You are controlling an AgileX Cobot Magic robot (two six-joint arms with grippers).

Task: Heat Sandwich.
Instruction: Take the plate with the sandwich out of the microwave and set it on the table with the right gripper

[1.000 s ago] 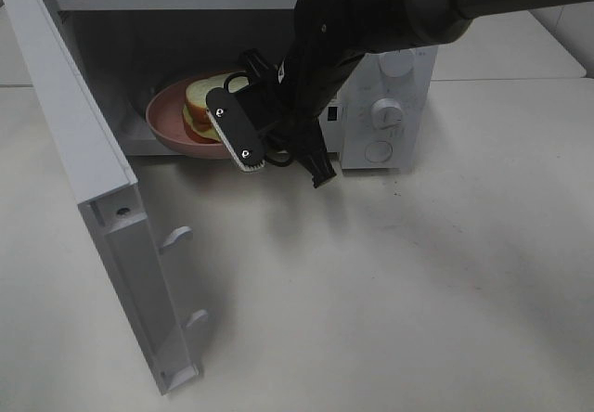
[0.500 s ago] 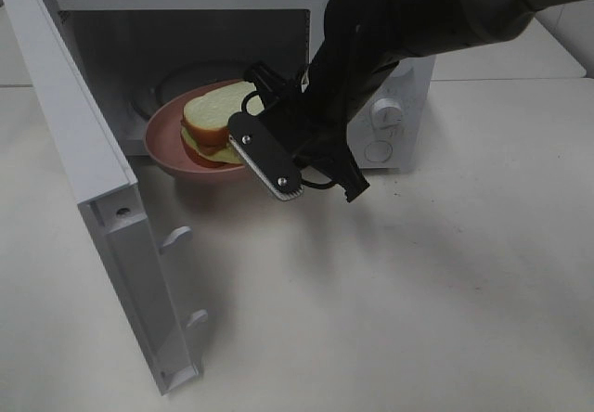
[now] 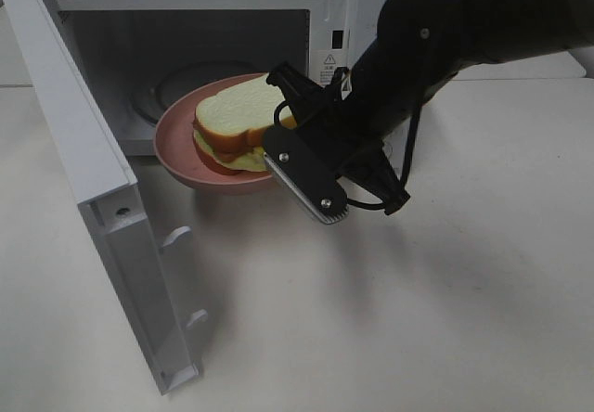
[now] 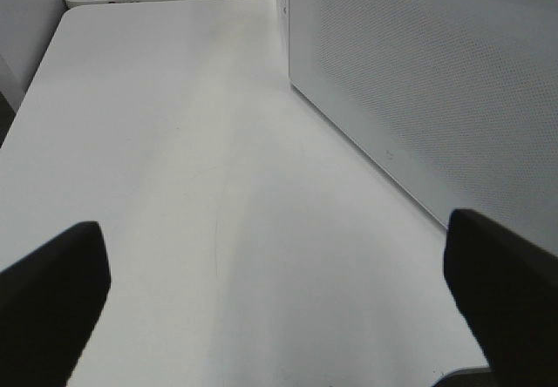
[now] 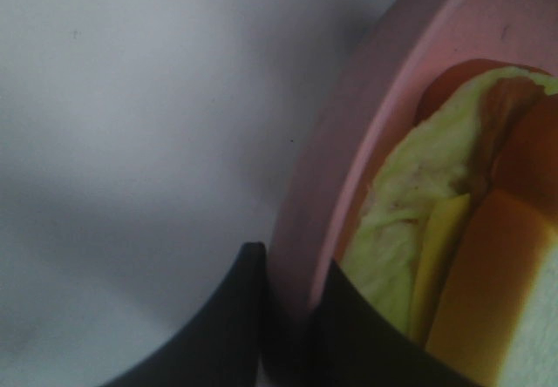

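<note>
At the front of the oven [image 3: 371, 22], seen from high up, the right end effector [image 3: 306, 175] pinches the right rim of the plate [image 3: 176, 143]. The plate hangs half out of the oven mouth, above the worktop [image 3: 418, 319]. The sandwich [image 3: 243, 132] sits on the plate and takes up much of it. The oven door [image 3: 102, 217] stands wide open on the left. I think the plate is being carried through the open mouth. To do this well, the arm should keep the plate flat and go slow, so the sandwich does not slide off. It should also stay clear of the door.

From the left wrist, the left end effector [image 4: 270, 317] is spread wide with nothing in it. It waits over bare worktop [image 4: 174, 143], beside the dotted side wall of the oven [image 4: 453, 91].

From the right wrist, two dark fingers [image 5: 235, 317] are clenched on the pink plate [image 5: 349, 152] rim, one on each side. On the plate lies the sandwich [image 5: 471, 282], with yellow-green and red filling and a pale slice.
</note>
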